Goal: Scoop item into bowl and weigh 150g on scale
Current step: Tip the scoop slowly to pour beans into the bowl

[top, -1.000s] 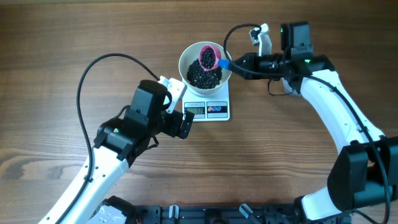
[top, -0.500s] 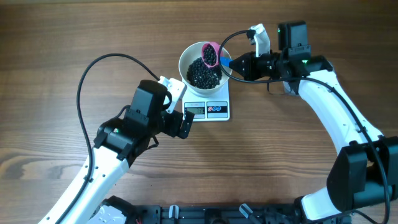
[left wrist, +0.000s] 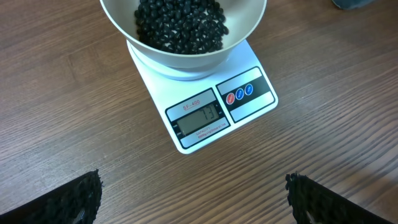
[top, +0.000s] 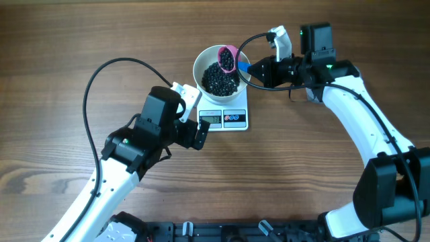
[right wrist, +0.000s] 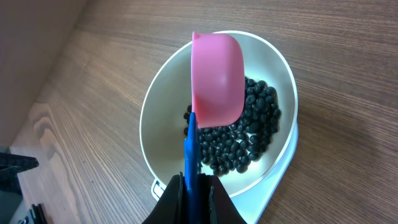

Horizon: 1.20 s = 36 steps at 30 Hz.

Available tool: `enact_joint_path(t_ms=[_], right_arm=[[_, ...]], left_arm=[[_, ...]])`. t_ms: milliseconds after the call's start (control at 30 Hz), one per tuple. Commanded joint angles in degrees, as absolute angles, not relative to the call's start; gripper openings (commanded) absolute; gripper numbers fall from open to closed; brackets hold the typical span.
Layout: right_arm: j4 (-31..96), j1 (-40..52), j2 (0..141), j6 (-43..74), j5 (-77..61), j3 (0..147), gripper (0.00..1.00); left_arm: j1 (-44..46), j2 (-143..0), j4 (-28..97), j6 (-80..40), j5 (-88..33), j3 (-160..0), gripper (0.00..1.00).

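The white bowl (top: 199, 67) stands on the small white scale (top: 235, 118) and holds a heap of black beans (top: 219, 81). My right gripper (top: 254, 69) is shut on the blue handle (right wrist: 191, 149) of a pink scoop (right wrist: 216, 78). The scoop is tipped over the bowl's far right part, its back turned to the right wrist camera. Beans (right wrist: 249, 130) lie below it. My left gripper (left wrist: 193, 190) is open and holds nothing, just in front of the scale's display (left wrist: 200, 117); in the overhead view my left gripper (top: 197, 132) sits at the scale's front left corner.
Bare wooden table surrounds the scale. The right arm reaches in from the right side, with its cable (top: 252, 33) looping above the bowl. The left arm comes from the front left, its black cable (top: 101, 74) arching over the table.
Over the last second the right gripper lifted the scoop from the bean heap toward the bowl's far right rim and tipped it. Left arm has not moved.
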<state>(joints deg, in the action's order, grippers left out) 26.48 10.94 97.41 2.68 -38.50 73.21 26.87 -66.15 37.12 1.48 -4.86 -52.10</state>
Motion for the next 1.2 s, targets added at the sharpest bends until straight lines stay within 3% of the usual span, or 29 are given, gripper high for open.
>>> enact_joint_path(t_ms=[0,1000,1167], right_arm=[[26.13,11.07,98.04,1.26,-38.39,73.36,0.04],[26.89,11.07,98.04,-9.13,-38.33,73.36,0.04],[27.68,11.09,98.04,-15.53,-38.33,73.36,0.04]], left_arm=[[26.83,-65.58,37.06,2.59,-5.74,-52.16,1.00],[26.83,-65.58,37.08,2.59,-5.74,-52.16,1.00],[26.83,-65.58,37.08,2.59,-5.74,-52.16,1.00]])
